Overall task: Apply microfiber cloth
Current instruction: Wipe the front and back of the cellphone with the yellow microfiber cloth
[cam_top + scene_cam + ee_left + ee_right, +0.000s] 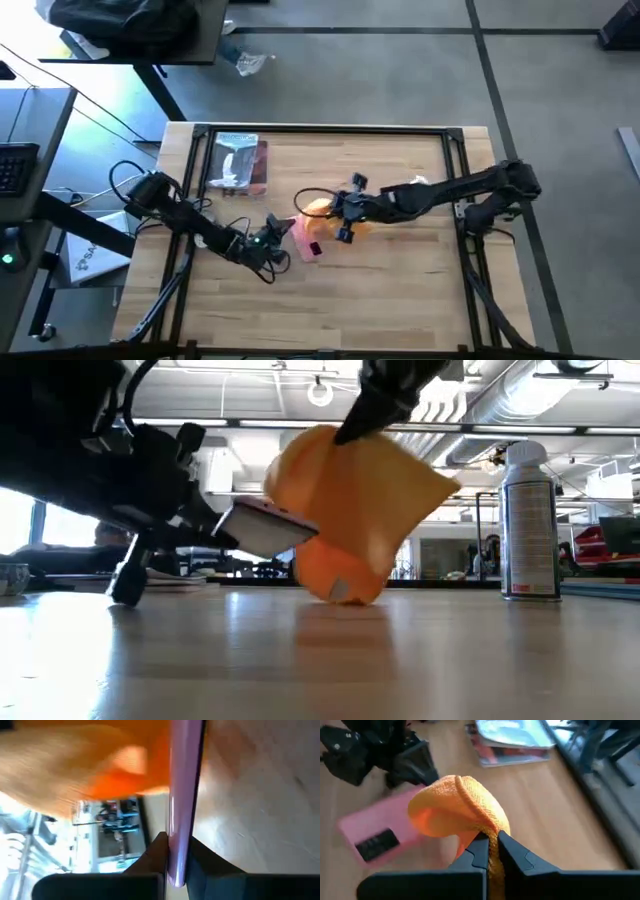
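The orange microfiber cloth [360, 500] hangs in a bunch from my right gripper [490, 845], which is shut on it above the table's middle. Its lower end [340, 588] reaches the table top. A pink phone [380, 835] with a black camera block is held just left of the cloth by my left gripper [175, 865], which is shut on it. In the low view the phone [265, 525] is tilted and off the table, its free end against the cloth. The high view shows both grippers, left [272, 236] and right [338, 210], close together. My left gripper pinches the phone's thin end [175, 851] between its two fingers, one on each flat face, coming nearly level from the table's left. The phone is lifted clear of the table and tilted. My right gripper pinches a gathered fold of the cloth [489, 831] between its two fingers, several layers thick, from above. The cloth bulges out past the fingers and hangs slack below them.
A silvery packet with a brown edge [240, 165] lies at the table's far left. A spray can [528, 520] stands upright on the right in the low view. Bare wood stretches along the near side [330, 310].
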You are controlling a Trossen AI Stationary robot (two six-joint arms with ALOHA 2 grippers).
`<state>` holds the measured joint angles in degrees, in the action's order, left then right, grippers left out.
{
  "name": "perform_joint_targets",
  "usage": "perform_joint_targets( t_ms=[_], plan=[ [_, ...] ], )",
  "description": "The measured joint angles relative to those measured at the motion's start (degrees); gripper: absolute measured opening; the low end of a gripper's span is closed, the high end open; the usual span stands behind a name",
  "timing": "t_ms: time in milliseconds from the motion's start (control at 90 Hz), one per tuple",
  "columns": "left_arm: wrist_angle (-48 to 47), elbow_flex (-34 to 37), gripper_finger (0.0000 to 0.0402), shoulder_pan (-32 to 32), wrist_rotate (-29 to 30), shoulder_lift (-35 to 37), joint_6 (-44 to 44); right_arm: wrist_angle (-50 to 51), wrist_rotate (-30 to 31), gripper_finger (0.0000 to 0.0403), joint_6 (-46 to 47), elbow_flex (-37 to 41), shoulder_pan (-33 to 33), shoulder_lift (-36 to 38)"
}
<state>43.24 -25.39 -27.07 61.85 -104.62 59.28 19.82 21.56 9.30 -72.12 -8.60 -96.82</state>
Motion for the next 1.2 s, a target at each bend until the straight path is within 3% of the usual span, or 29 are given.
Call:
perform_joint_targets(
  t_ms=[367, 667, 789, 1033, 1122, 1200],
  plan=[
    [9.3, 0.4, 0.0012, 0.0, -0.6, -1.3, 11.5, -18.6, -13.3, 0.0000, -2.7, 0.0, -0.5, -14.5],
    [11.6, -0.9, 0.0012, -0.1, -0.6, -1.5, 20.2, -26.7, -13.1, 0.0000, -14.2, 0.0, 0.8, -15.6],
    [11.0, -2.3, 0.0012, -0.7, -0.6, -1.6, 23.2, -19.5, -9.3, 0.0000, -18.5, -0.3, 1.9, -15.0],
    [9.6, -3.1, 0.0012, -2.6, -2.2, -1.6, 23.6, 1.3, 5.2, 0.0000, -19.8, -0.9, 5.5, -9.2],
    [9.8, -3.1, 0.0012, -2.6, -3.0, -1.5, 23.5, 2.7, 4.1, 0.0000, -15.7, -1.0, 7.6, -7.4],
    [9.6, -3.1, 0.0012, -2.7, -3.2, -1.5, 23.3, 1.1, -2.0, 0.0000, -10.8, -1.0, 9.4, -7.2]
  ],
)
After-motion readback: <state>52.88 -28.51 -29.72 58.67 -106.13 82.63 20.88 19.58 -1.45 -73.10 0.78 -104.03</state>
